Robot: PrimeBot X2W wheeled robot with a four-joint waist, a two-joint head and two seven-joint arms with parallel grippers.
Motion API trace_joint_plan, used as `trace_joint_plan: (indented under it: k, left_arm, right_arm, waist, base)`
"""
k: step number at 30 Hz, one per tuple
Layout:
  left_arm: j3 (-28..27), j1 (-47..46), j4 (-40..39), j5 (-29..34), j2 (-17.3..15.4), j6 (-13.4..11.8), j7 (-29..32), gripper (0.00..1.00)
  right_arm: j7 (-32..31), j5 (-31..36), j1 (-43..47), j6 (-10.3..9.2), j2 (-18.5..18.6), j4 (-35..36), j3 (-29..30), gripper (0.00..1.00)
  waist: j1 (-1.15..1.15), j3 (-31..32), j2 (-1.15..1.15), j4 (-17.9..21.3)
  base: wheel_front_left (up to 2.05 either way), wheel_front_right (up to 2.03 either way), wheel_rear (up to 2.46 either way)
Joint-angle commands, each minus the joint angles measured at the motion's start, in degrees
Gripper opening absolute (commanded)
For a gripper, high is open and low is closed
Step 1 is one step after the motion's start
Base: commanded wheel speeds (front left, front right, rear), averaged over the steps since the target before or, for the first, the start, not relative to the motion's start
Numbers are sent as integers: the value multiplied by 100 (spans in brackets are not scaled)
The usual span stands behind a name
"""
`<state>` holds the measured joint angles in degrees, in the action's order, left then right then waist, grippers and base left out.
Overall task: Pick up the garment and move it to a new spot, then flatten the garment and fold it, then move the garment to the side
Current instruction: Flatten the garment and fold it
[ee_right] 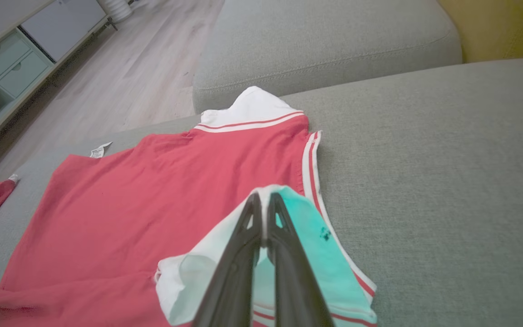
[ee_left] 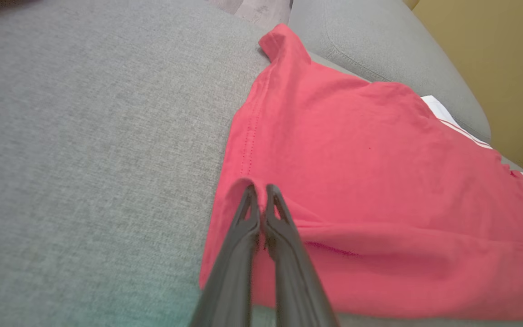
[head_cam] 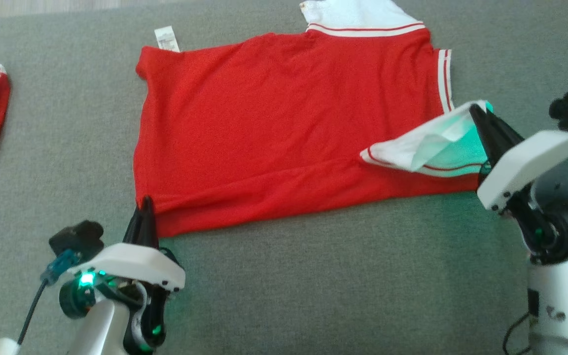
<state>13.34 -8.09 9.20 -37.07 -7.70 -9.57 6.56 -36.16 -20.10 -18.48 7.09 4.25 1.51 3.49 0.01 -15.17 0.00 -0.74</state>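
Evidently left tool (head_cam: 145, 202) grips garment (head_cam: 284, 128) hem; right tool (head_cam: 475, 108) grips white trim (head_cam: 427, 143); top cropped.

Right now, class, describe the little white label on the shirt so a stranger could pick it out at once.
On the grey sofa lies a spread red shirt. At its far corner on the robot's left, a small white label sticks out past the edge. Unlike the white collar and far cuff, it carries no red stripes.

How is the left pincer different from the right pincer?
The left pincer grips the red shirt's red corner, low against the sofa. The right pincer grips a white striped part, raised and folded over the red. Both are shut on that shirt.
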Motion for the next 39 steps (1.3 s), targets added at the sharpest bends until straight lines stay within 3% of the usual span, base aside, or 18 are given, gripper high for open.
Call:
trace_joint_plan:
  k: [1,10,11,12,13,21,29,39]
  left_arm:
    - [-164,-251,-103,39,-31,30,-70,0]
    - [-125,-594,294,30,43,149,-286,0]
    - [-116,-615,330,23,52,172,-309,24]
    - [-87,-633,369,14,56,212,-302,96]
    - [-69,-644,405,9,60,231,-299,100]
    - [-69,-388,454,221,-69,159,-680,100]
    - [28,82,402,322,-187,95,-707,100]
    - [43,-109,817,419,-216,-95,-678,100]
  right_arm:
    - [93,6,-286,40,48,130,-157,0]
    - [556,-37,-819,40,149,-493,-266,0]
    - [597,-63,-843,40,143,-539,-280,85]
    - [660,-100,-869,40,138,-564,-310,100]
    - [741,-145,-892,40,140,-579,-358,100]
    - [1912,-608,-878,40,211,-554,-541,100]
    - [1854,-621,-154,40,316,-446,-318,100]
    - [1798,-321,450,40,77,-254,72,100]
  waist:
    - [-1,-79,0,-37]
    - [-1,-241,0,-154]
    - [-1,-236,0,-165]
    - [-1,-229,0,-175]
    - [-1,-217,0,-182]
    - [-1,91,0,-137]
    - [-1,289,0,-80]
    - [-1,101,0,114]
  base:
    - [0,0,0]
    - [0,0,0]
    - [0,0,0]
    - [0,0,0]
    - [0,0,0]
    - [0,0,0]
    - [0,0,0]
    - [0,0,0]
